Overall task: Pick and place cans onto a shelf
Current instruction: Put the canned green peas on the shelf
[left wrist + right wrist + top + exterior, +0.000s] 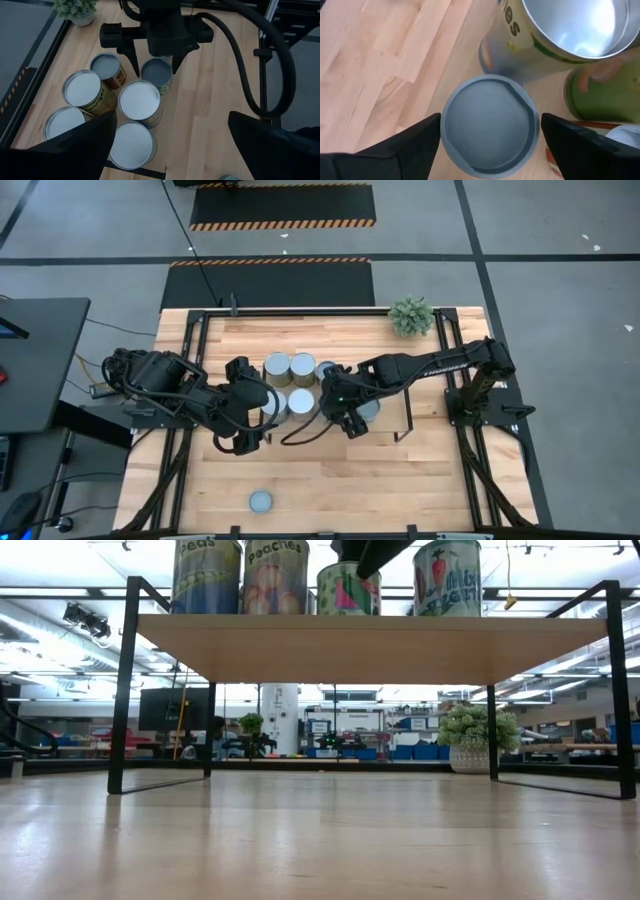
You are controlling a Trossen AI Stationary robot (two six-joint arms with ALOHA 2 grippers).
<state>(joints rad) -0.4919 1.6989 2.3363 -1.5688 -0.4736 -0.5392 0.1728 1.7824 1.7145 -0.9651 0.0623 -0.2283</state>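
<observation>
On the bench [330,470], the left claw [262,412] hovers released beside white-topped cans [289,366] on the shelf [370,645]; the right claw [154,59] straddles, unclenched, a blue-grey can [490,125]. One can [260,500] sits near, off-shelf.

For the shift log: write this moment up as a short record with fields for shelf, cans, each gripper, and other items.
shelf: low light-wood board on thin black rod frames, mid-table
cans on shelf: wide white-topped metal cans and small blue-grey-topped cans, clustered together
loose can: one blue-grey-topped can on the tabletop near the front edge
right gripper: fingers either side of a small blue-grey-topped can on the shelf, not gripping
left gripper: open, empty, above the cluster
other: small potted plant at the far edge
</observation>
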